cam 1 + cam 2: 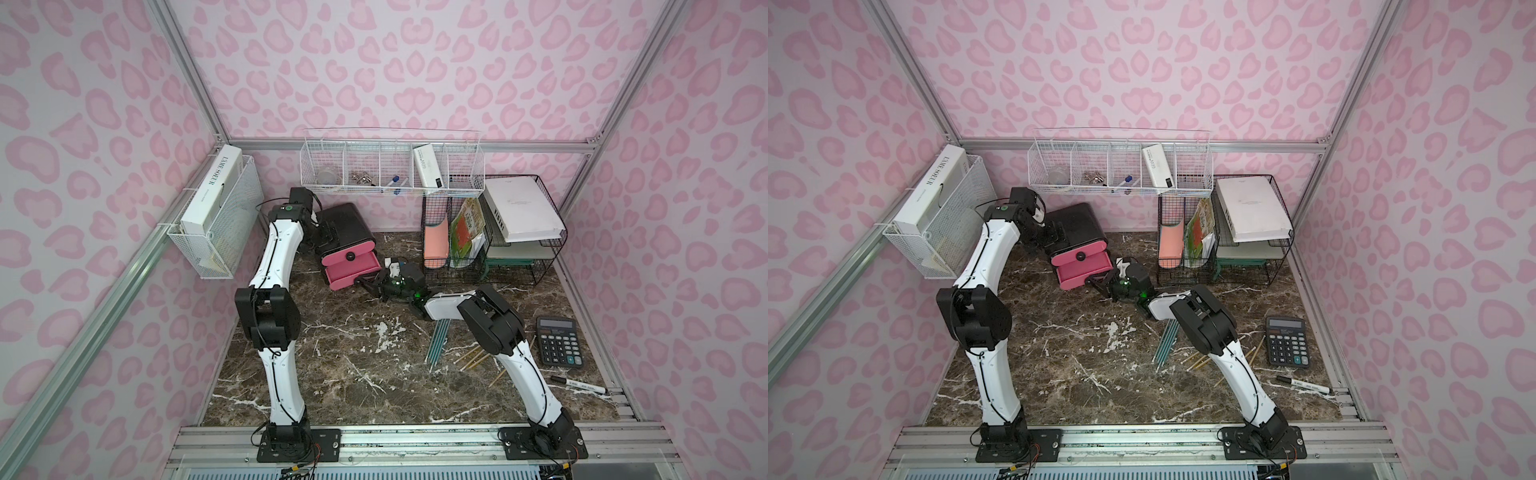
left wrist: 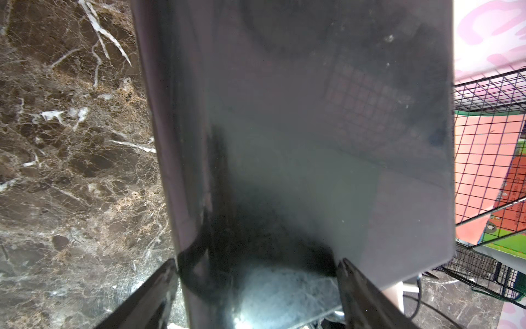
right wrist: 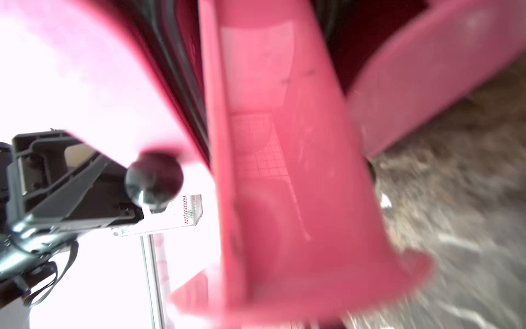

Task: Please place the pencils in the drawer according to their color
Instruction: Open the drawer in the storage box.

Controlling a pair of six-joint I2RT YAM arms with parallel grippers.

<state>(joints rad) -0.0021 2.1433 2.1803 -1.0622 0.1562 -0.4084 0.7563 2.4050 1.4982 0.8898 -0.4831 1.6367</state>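
The cabinet [image 1: 348, 219] stood at the far left of the counter [image 1: 353, 374], its front facing near. The left hand [image 2: 256, 265] reached over it from the left. In the left wrist view its fingers [image 2: 159, 284] stood wide apart, open against the black shell, not clamped on it.

Below the top drawer's knob [image 1: 350, 256], a pink drawer [image 1: 340, 272] was pulled well out. The right hand [image 1: 366, 284] was at the right end of that drawer's front, seen in both top views. I could not tell whether its fingers were together, apart or gripping anything. They did not show in the right wrist view, which was blurred and filled by the open drawer [image 3: 284, 171].

The teal pencils [image 1: 437, 345] lay in a tight bundle on the counter, partly under the right forearm. The tan pencils [image 1: 473, 359] lay loosely scattered just to their right, partly hidden by the right arm. Both groups were well apart from the cabinet.

A calculator [image 1: 559, 340] sat right of the tan pencils. A marker [image 1: 579, 385] lay nearer, at the right edge. A black wire rack [image 1: 490, 232] stood at the far right.
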